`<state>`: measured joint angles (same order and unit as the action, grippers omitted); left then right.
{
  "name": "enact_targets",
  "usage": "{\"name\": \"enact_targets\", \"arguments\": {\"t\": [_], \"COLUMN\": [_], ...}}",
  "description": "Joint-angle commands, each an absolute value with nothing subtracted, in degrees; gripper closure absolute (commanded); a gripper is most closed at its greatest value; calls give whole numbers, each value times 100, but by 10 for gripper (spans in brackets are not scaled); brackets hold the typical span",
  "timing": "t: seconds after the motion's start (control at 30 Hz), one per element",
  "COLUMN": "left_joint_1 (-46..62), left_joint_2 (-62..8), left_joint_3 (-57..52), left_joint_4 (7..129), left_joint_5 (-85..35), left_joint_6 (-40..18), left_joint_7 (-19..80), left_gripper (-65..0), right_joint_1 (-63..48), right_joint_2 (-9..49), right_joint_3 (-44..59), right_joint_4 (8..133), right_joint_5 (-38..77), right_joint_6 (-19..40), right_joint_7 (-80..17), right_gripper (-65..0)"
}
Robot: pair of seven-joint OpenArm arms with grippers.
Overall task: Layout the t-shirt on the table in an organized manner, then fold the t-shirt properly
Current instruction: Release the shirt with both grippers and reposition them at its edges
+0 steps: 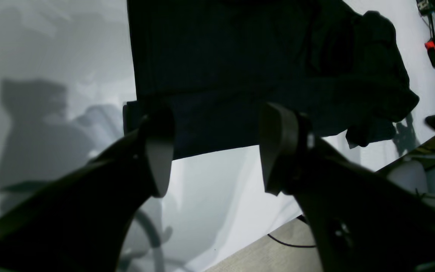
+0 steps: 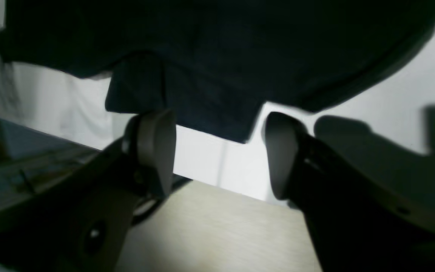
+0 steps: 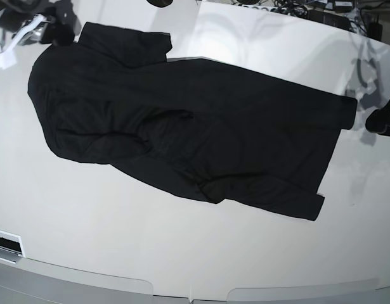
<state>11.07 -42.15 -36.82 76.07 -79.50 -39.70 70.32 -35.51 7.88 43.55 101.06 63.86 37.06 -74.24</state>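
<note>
Across the middle of the base view: desk (image 3: 87, 240), white, glossy, curved near edge, by far the largest item; bears everything listed below.

T-shirt (image 3: 201, 133), black, plain, short-sleeved. Lies diagonally on the desk, from far left to near right. Not yet flat: right portion spread fairly smooth with a straight edge; left portion bunched, a fold of cloth doubled over the body near the centre, one sleeve sticking out at far left.

Left claw (image 1: 215, 151), dark, with grey pads. Released, jaws standing wide, nothing between them. Hangs just off the straight edge of the t-shirt (image 1: 240, 75), above bare desk (image 1: 217, 196).

Right claw (image 2: 219, 151), same build. Released, jaws wide, empty. Sits close to a projecting corner of the t-shirt (image 2: 217, 68) near the desk (image 2: 210, 158) edge; contact cannot be confirmed.

Clutter, far right of the left wrist view: small orange-and-blue object (image 1: 434, 51) among cables; not identifiable.

Step in hand, as judged: layout stage, both claws let go between pulls; folding not begun.

Next move, as judged: regrasp the bunched left portion at sleeve or shoulder and draw it outward until the doubled cloth opens flat.
</note>
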Motion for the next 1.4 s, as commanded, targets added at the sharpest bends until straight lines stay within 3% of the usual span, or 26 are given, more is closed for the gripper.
{"name": "enact_targets", "arguments": {"t": [0.0,0.17,0.6,0.77,0.87,1.0,1.07,1.17,1.2,1.37], "left_joint_1": [1061,1061,1061,1061,1061,1061,1061,1061,1061,1061], "left_joint_2": [-4331,-4316,-4313,-4313,-4313,-4313,-4311,-4298,-4298,-4300], "left_joint_3": [-3752,-3752,-3752,-3752,-3752,-3752,-3752,-3752,-3752,-3752], "left_joint_4": [7675,7675,7675,7675,7675,7675,7675,7675,7675,7675], "left_joint_5": [-8082,-8075,-8044,-8047,-8049,-8049,-8049,-8049,-8049,-8049], "left_joint_6": [-4000,-4000,-4000,-4000,-4000,-4000,-4000,-4000,-4000,-4000], "left_joint_7": [6945,6943,6945,6945,6943,6899,6901,6904,6901,6906], "left_gripper": [-367,-367,-367,-367,-366,-367,-366,-366,-366,-366], "right_joint_1": [-3570,-3538,-2668,-2639,-2808,-2788,-2775,-2775,-2775,-2888], "right_joint_2": [827,797,716,722,735,733,731,735,744,954], "right_joint_3": [4383,4386,4383,4375,4366,4342,4342,4335,4335,4338], "right_joint_4": [9994,9177,7432,7293,7328,7345,7345,7345,7345,7505], "right_joint_5": [6239,5671,5699,6858,7655,7627,7666,7695,7701,8500], "right_joint_6": [3771,3712,3883,4000,4000,4000,4000,4000,4000,4000], "right_joint_7": [-7205,-6488,-6700,-7979,-8000,-8000,-8000,-8000,-8000,-8000], "right_gripper": [-391,-391,-391,-390,-390,-381,-299,-53,0,0]}}
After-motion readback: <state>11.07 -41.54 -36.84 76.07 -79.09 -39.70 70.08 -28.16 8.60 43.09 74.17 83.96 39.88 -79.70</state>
